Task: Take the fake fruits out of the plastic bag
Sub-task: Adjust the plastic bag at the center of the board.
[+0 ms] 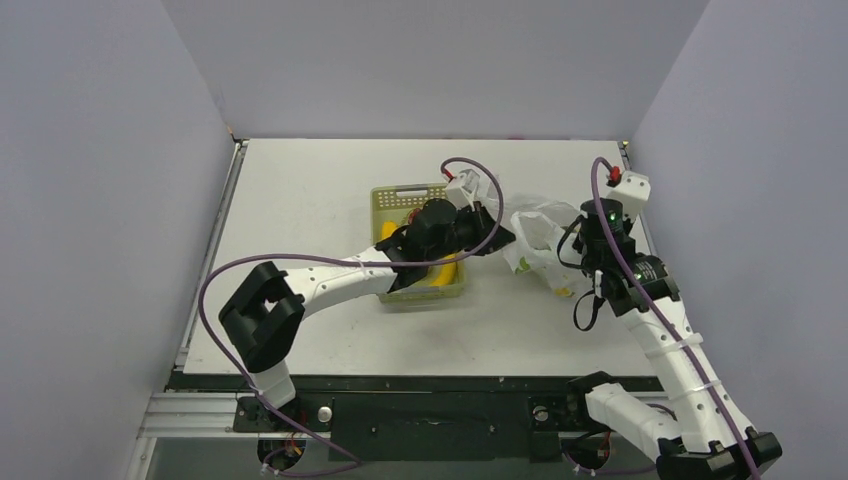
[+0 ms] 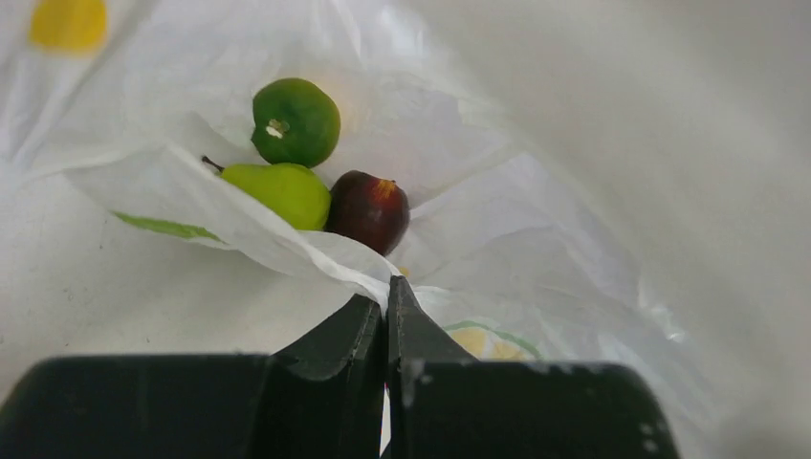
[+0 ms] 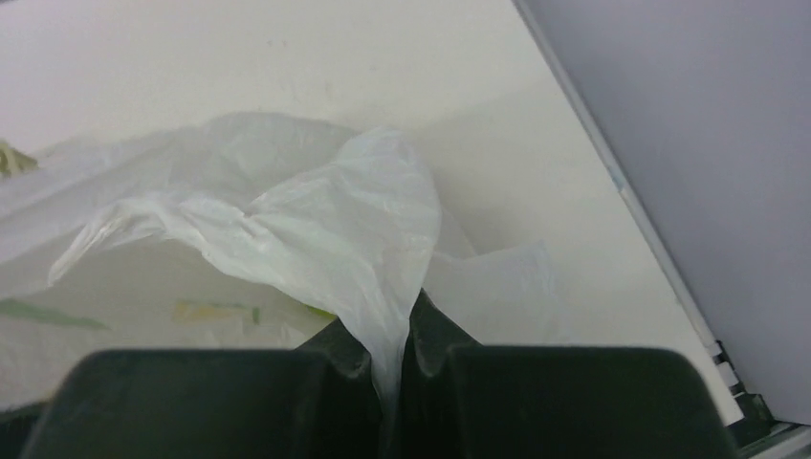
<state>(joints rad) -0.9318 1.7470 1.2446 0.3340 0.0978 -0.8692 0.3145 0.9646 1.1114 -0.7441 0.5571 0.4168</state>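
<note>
The white plastic bag [image 1: 535, 240] lies right of the basket, between my two grippers. In the left wrist view its mouth gapes and inside lie a green round fruit [image 2: 295, 121], a yellow-green pear [image 2: 284, 193] and a dark maroon round fruit [image 2: 370, 210]. My left gripper [image 2: 388, 292] is shut on the near edge of the plastic bag [image 2: 287, 244]. My right gripper [image 3: 392, 335] is shut on a bunched fold of the plastic bag [image 3: 316, 220] at its right side and holds it up. In the top view the left gripper [image 1: 497, 234] and the right gripper [image 1: 578, 240] flank the bag.
A yellow-green slotted basket [image 1: 400, 196] stands in the middle of the table under my left arm, with a yellow banana-like fruit [image 1: 442, 274] in it. The table's right edge and grey wall [image 3: 689, 143] are close to my right gripper.
</note>
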